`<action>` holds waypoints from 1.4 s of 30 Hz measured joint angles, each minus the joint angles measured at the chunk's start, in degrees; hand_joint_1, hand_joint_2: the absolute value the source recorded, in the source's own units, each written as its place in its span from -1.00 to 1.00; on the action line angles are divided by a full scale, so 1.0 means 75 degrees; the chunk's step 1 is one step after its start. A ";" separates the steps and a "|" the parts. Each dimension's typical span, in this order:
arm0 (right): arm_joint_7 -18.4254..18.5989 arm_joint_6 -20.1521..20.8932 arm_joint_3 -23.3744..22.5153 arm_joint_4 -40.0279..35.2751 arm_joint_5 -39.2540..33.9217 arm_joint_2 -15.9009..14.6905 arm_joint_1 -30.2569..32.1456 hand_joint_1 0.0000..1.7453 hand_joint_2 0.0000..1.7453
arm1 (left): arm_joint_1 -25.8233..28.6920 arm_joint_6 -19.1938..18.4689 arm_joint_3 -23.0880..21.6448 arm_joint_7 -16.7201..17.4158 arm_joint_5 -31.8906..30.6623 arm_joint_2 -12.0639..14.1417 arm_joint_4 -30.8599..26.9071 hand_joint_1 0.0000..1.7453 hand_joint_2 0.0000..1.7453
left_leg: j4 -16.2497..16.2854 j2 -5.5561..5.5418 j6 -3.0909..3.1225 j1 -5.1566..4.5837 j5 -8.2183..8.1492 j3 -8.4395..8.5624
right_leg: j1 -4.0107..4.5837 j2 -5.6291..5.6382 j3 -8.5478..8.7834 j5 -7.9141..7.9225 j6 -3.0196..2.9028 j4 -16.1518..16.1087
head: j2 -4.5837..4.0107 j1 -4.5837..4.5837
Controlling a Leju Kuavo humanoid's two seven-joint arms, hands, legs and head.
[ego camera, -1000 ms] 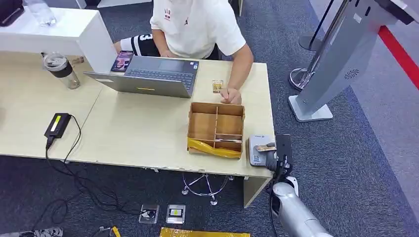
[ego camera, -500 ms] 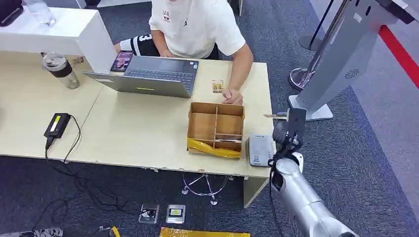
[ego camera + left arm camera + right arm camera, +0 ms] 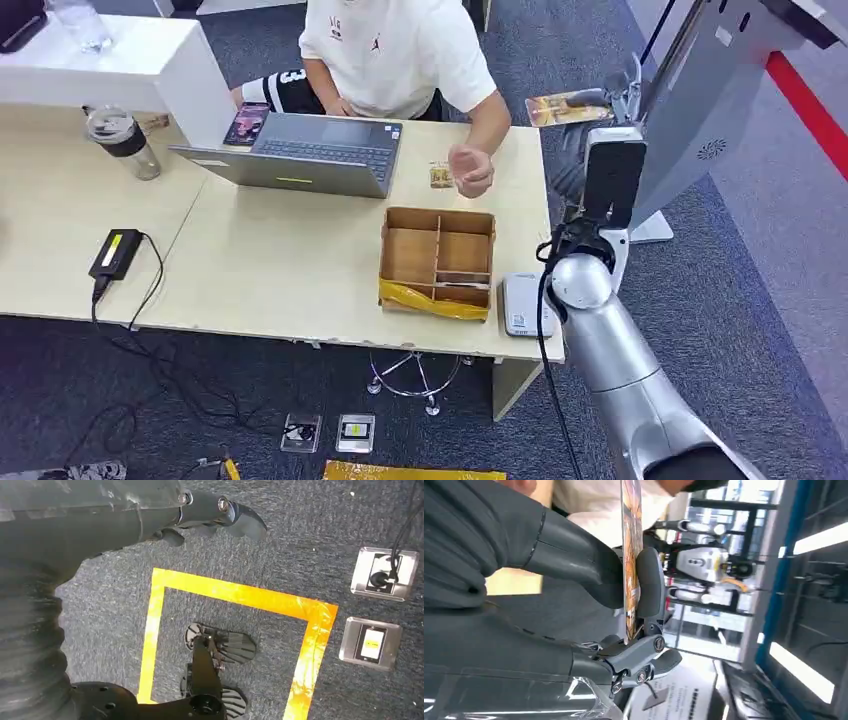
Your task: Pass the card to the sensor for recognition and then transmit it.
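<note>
My right hand [image 3: 612, 100] is raised high beyond the desk's far right corner and pinches an orange-brown card [image 3: 562, 106], which points toward the seated person. In the right wrist view the card [image 3: 630, 555] stands edge-on between the thick thumb [image 3: 574, 555] and a dark finger [image 3: 649, 587]. The grey card sensor [image 3: 522, 304] lies on the desk's near right corner, below my forearm. The person's hand [image 3: 470, 170] hovers above the desk, a short way from the card. My left hand [image 3: 210, 510] hangs over the carpet and holds nothing.
A divided cardboard box [image 3: 438, 260] sits beside the sensor. A laptop [image 3: 300, 152], a tumbler [image 3: 123, 140] and a black adapter [image 3: 116, 252] are on the desk [image 3: 270, 270]. Another small card [image 3: 439, 175] lies near the person's hand. A silver kiosk stand [image 3: 690, 110] rises at the right.
My right arm lifted the card off the sensor and swung it up and away, toward the person. The person's hand rose from the desk.
</note>
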 joint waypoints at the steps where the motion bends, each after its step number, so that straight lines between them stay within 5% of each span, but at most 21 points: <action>1: 0.0064 0.0160 0.0032 -0.0006 0.0088 0.0055 -0.0127 1.00 1.00 | -0.0001 -0.0017 -0.0006 -0.0020 0.0000 0.0003 0.0000 -1.00 1.00 | 0.0000 0.0001 0.0000 0.0000 0.0000 0.0001 | 0.0000 0.0004 -0.0001 0.0000 0.0000 -0.0001 | 0.0000 0.0003; 8: 0.0136 0.0675 0.0315 0.0737 0.1607 0.0463 -0.1072 1.00 1.00 | -0.0033 -0.0183 -0.0294 -0.0271 -0.0175 0.0067 -0.0044 -1.00 1.00 | -0.0001 -0.0008 -0.0006 0.0004 0.0004 -0.0008 | 0.0005 -0.0005 -0.0005 0.0000 -0.0001 0.0004 | 0.0000 -0.0003; 17: 0.1500 0.1095 0.0845 0.2881 0.3992 0.0588 -0.2052 1.00 1.00 | -0.0148 -0.0248 -0.0612 -0.0423 -0.0361 0.0134 -0.0064 -1.00 1.00 | 0.0000 -0.0031 -0.0005 0.0002 0.0005 -0.0011 | 0.0003 -0.0023 -0.0007 0.0000 -0.0001 0.0000 | 0.0000 -0.0003; 29: 0.2442 0.1404 0.1212 0.4422 0.5085 0.0370 -0.2532 1.00 1.00 | -0.0347 -0.0195 -0.0898 -0.0175 -0.0458 0.0172 -0.0064 -1.00 1.00 | 0.0001 -0.0031 -0.0006 0.0004 0.0005 -0.0010 | 0.0004 -0.0021 -0.0013 -0.0001 -0.0001 0.0000 | 0.0000 0.0000; 30: 0.2462 0.1404 0.1227 0.4497 0.5132 0.0364 -0.2536 -0.68 1.00 | -0.0351 -0.0195 -0.0898 -0.0149 -0.0452 0.0172 -0.0064 -1.00 1.00 | 0.0001 -0.0031 -0.0006 0.0004 0.0005 -0.0011 | 0.0005 -0.0022 -0.0013 -0.0001 -0.0001 0.0000 | 0.0000 0.0000; 31: 0.2483 0.1399 0.1239 0.4575 0.5199 0.0347 -0.2535 -1.00 1.00 | -0.0351 -0.0192 -0.0900 -0.0146 -0.0452 0.0178 -0.0064 -1.00 1.00 | 0.0001 -0.0032 -0.0006 0.0004 0.0005 -0.0012 | 0.0005 -0.0022 -0.0013 -0.0001 -0.0001 0.0000 | 0.0000 0.0000; 35: 0.2482 0.1299 0.1294 0.4759 0.5307 0.0288 -0.2540 -1.00 1.00 | -0.0327 -0.0128 -0.0947 -0.0227 -0.0449 0.0192 -0.0064 -1.00 1.00 | 0.0001 -0.0024 -0.0006 0.0003 0.0005 -0.0011 | 0.0003 -0.0009 -0.0013 -0.0001 -0.0001 0.0000 | 0.0000 -0.0003; 42: 0.1675 0.0504 0.1154 0.4905 0.4102 0.0160 -0.2542 -1.00 1.00 | -0.0230 -0.0125 -0.0953 -0.0364 -0.0411 0.0230 -0.0064 -1.00 1.00 | 0.0002 -0.0020 -0.0006 0.0003 0.0005 -0.0010 | 0.0003 -0.0006 -0.0014 -0.0001 -0.0001 -0.0001 | 0.0000 -0.0003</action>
